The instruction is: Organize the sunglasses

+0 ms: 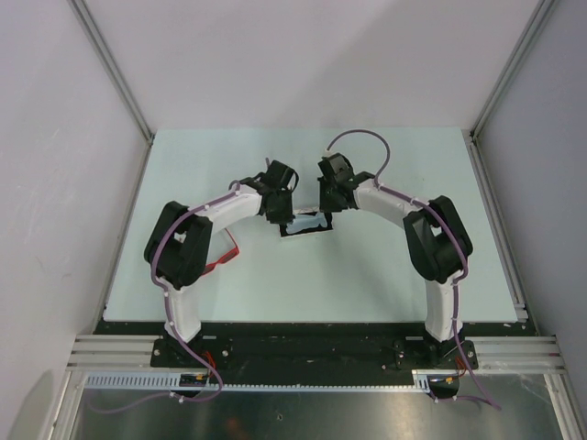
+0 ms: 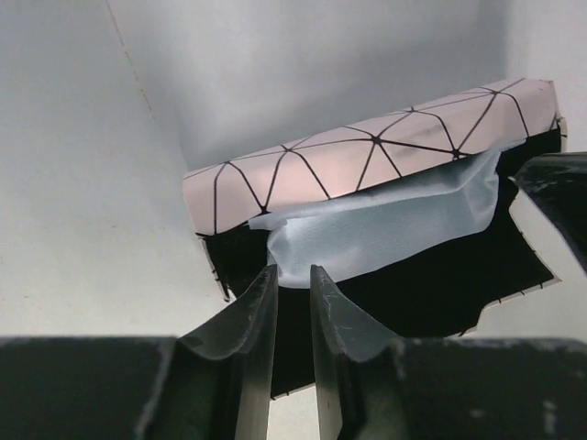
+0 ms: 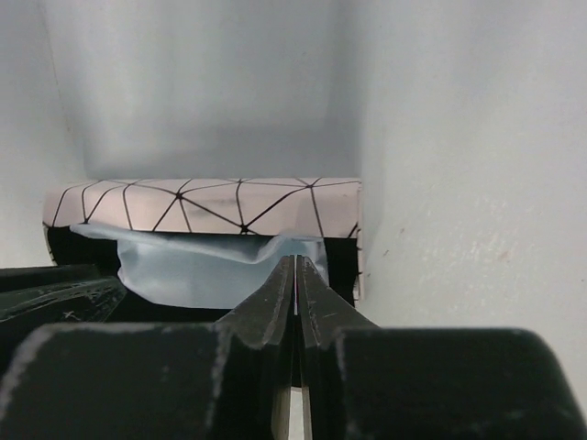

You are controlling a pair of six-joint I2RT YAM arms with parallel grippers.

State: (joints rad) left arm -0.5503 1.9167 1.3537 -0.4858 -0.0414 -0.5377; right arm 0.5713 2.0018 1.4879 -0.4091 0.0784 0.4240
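Nearest, the two arm bases sit at the near edge of the table (image 1: 367, 289). Just beyond them the sunglasses (image 1: 227, 256) lie on the near-left part of the table, close beside the left arm (image 1: 188, 243). That arm's elbow hangs over them and hides part of the red frame. Near the middle of the table the white case (image 1: 307, 225) with its black line pattern lies open, dark lining up, well apart from the sunglasses. A light-blue cloth (image 2: 385, 225) is crumpled across the lining, against the raised lid. The left gripper (image 2: 295, 275) comes at the case from the left with its jaws a narrow slit apart, tips right at the cloth's near corner. The right gripper (image 3: 295, 261) stands at the case's right end, jaws pressed together and tips against a raised fold of the cloth. Whether that fold is caught between them I cannot tell. The two grippers crowd the case from both sides. Bare table stretches near, right and far of it, up to the grey walls and metal corner posts.
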